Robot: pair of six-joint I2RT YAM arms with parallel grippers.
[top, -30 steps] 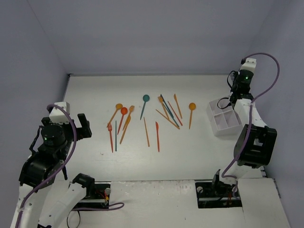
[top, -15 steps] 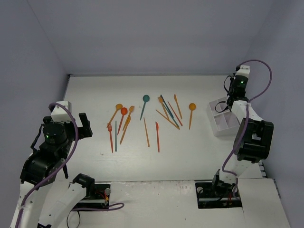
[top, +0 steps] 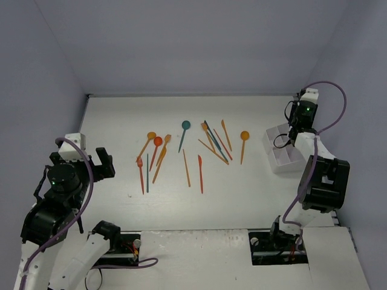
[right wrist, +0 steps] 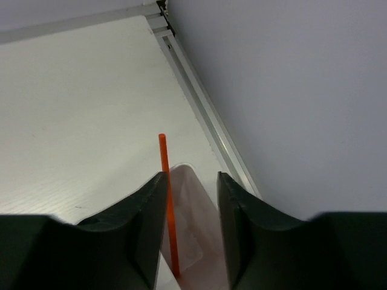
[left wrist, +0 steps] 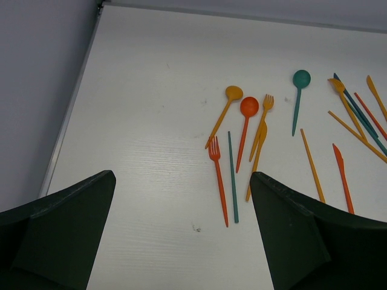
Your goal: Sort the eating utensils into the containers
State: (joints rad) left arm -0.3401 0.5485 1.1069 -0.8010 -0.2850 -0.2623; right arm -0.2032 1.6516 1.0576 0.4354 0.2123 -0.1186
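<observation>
1. Lying loose mid-surface (top: 115, 121), the eating utensils (top: 200, 174) are thin plastic spoons, forks and knives, mostly orange, a few teal; the white compartmented organizer (top: 278, 162) sits at the right, partly hidden by the right arm.
2. Right fingers (right wrist: 136, 235) stand partly parted over a compartment; an orange handle (right wrist: 167, 193) rests against one finger, clear of the other.
3. Left fingers (left wrist: 66, 229) gape wide, empty, above the surface beside the leftmost utensils.

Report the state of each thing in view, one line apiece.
left gripper, jaws wide open, empty, above the table.
right gripper, jaws apart over the organizer.
orange utensil, standing on end in an organizer compartment, beside one jaw.
organizer, upright, open-topped.
loose utensils, lying flat on the table, unsorted.
</observation>
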